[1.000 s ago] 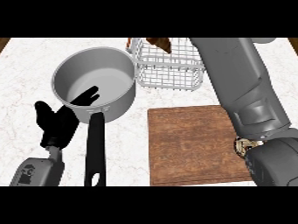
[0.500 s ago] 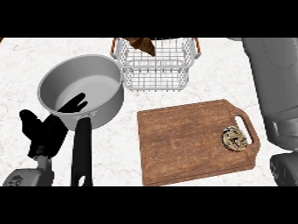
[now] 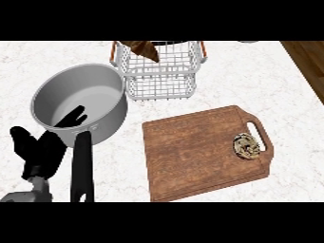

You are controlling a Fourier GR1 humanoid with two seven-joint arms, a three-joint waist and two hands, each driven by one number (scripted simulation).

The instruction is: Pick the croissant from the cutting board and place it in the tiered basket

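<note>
I see the croissant (image 3: 248, 145) lying on the board (image 3: 192, 156), at the board's 3 o'clock edge beside its handle slot. The basket (image 3: 161, 71) stands at 12 o'clock, well apart. My left hand (image 3: 43, 147) rests at 8 o'clock with fingers spread, beside the pot (image 3: 80, 102). My right hand is out of view.

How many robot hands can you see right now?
1. The left hand shows at the lower left, fingers up, beside the pot. The right hand is out of view.
</note>
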